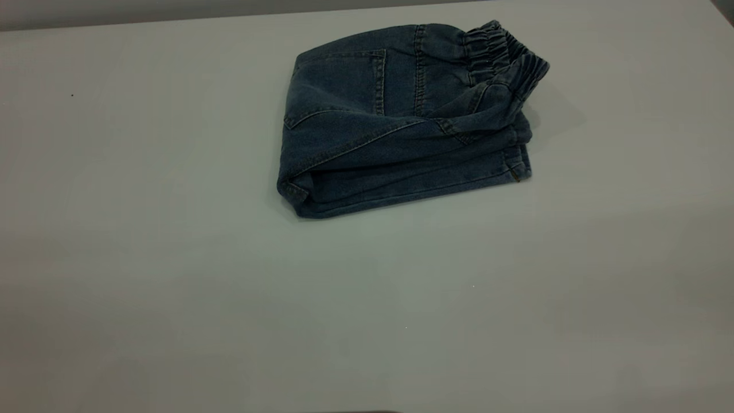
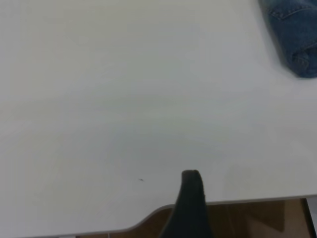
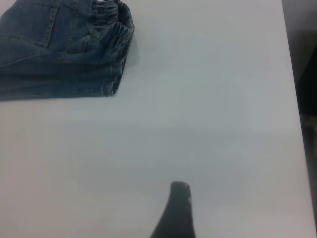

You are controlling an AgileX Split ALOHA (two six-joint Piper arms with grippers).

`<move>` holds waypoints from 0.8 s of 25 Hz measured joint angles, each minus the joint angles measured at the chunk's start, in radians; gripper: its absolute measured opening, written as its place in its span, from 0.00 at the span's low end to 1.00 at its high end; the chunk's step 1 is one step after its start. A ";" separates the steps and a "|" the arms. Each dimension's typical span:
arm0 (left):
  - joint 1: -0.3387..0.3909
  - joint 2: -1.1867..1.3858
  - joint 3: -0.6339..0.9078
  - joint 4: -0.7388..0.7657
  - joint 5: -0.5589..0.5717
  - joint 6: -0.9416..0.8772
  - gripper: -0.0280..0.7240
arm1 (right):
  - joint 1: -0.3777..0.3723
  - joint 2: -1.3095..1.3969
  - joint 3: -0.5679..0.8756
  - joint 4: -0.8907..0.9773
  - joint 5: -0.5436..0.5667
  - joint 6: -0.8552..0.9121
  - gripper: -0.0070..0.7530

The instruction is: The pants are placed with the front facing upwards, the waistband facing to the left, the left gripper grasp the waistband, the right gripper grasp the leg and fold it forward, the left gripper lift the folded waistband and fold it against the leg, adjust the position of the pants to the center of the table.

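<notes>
- Already your folded pants [image 1: 401, 123] lie near the table's [image 1: 172, 287] far edge, waistband [image 1: 504, 51] toward its right, so centring remains.
- Your left gripper [image 2: 190, 198] and right gripper [image 3: 177, 208] hang back from the denim; whether either's fingers are spread, you cannot tell.

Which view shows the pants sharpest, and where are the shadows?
Exterior view: dim and greyish, yet the pants show crisp seams, with a soft shadow right of the waistband. Left wrist view: brightest, washed out, pants soft at the frame's edge. Right wrist view: slightly soft.
</notes>
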 joint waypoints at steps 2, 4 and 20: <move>0.000 0.000 0.000 0.001 0.000 0.000 0.79 | 0.000 0.000 0.000 0.000 0.000 0.000 0.77; 0.000 0.000 0.000 0.004 0.000 0.009 0.79 | 0.000 0.000 0.000 0.000 0.000 0.000 0.77; 0.000 0.000 0.000 -0.016 0.008 0.136 0.79 | 0.000 0.000 0.000 0.000 0.000 0.000 0.77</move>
